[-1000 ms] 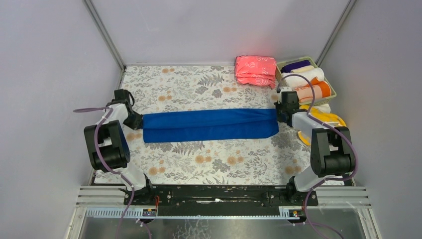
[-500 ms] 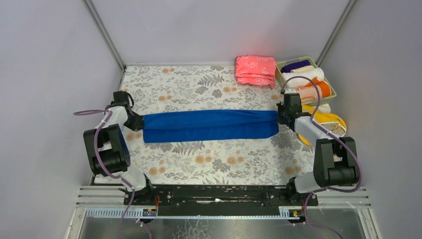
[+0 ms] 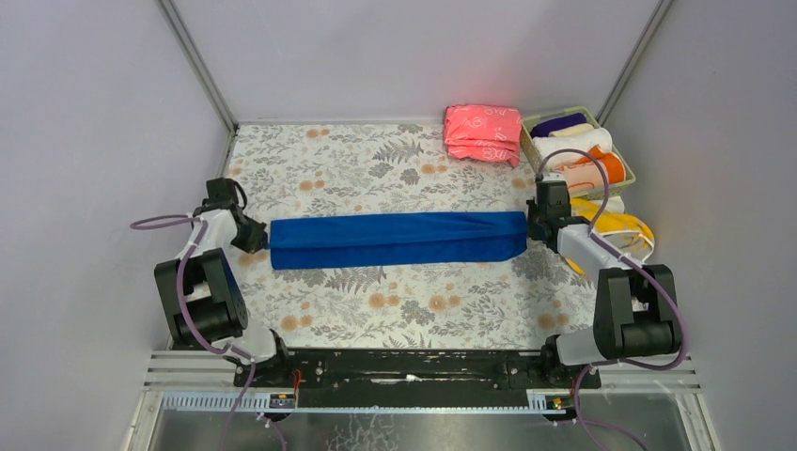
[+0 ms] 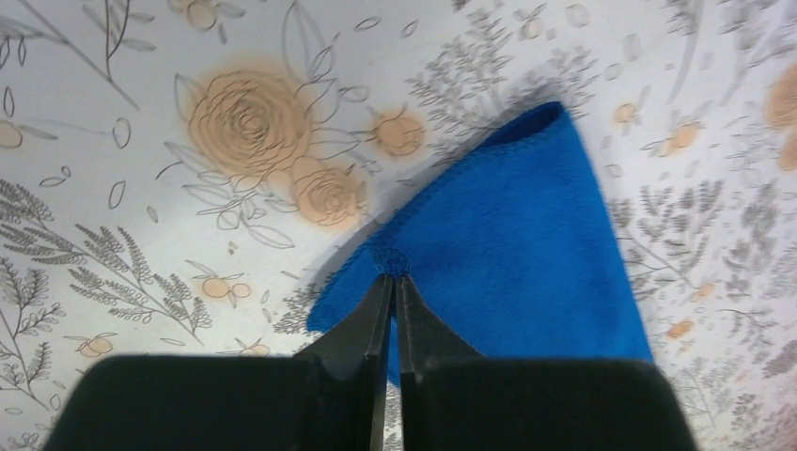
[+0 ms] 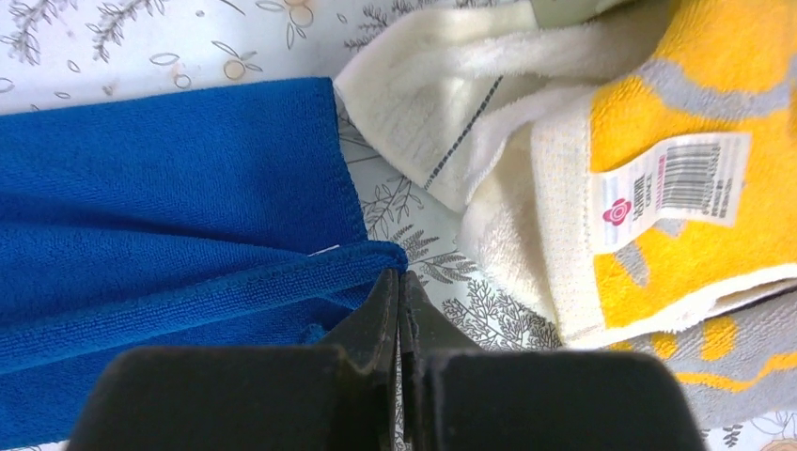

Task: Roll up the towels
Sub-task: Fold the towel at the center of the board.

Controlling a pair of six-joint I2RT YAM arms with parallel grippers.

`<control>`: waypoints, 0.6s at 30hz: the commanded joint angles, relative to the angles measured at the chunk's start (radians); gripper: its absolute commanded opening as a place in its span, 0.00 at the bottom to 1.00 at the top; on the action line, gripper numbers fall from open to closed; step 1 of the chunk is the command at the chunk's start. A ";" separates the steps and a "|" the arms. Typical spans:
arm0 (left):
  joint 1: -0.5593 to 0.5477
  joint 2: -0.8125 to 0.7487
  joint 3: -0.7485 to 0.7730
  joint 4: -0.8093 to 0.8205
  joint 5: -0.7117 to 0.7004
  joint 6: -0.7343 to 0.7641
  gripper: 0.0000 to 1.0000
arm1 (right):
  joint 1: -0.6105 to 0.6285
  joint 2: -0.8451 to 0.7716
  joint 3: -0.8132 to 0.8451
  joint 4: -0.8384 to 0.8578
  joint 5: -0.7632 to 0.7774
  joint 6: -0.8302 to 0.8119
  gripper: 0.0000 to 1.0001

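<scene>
Straightening the folded strip looks like the step in hand, ahead of any rolling. Across the middle of the floral table (image 3: 376,160), from 9 o'clock to 3 o'clock, lies the royal blue towel (image 3: 395,239). It is folded lengthwise into a long narrow band, flat, with a slight crease near its right end. Next, I judge, one end must be let go and turned over on itself to start the roll, edges kept aligned. At 1 o'clock sits a folded pink stack (image 3: 483,133); at 2 o'clock a basket (image 3: 559,113) holds rolled towels. A yellow towel (image 5: 695,141) and a cream towel (image 5: 442,103) lie at 3 o'clock, just beside the blue end. The left gripper (image 4: 392,282) is closed, pinching the left hem; the right gripper (image 5: 401,282) is closed on the right corner.
</scene>
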 commanded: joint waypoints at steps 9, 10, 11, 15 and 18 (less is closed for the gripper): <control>0.016 -0.027 -0.099 0.014 0.006 0.026 0.16 | -0.009 -0.053 -0.063 -0.062 -0.067 0.146 0.38; 0.016 -0.042 -0.100 0.005 0.007 0.031 0.21 | -0.008 -0.076 -0.070 -0.073 -0.071 0.157 0.41; 0.016 -0.062 -0.099 -0.005 0.004 0.036 0.28 | -0.008 -0.101 -0.073 -0.085 -0.073 0.164 0.42; 0.016 -0.162 -0.097 -0.045 -0.028 0.063 0.42 | -0.008 -0.204 -0.076 -0.133 -0.112 0.176 0.48; 0.015 -0.235 -0.089 -0.058 -0.025 0.085 0.53 | -0.008 -0.260 -0.066 -0.160 -0.171 0.176 0.51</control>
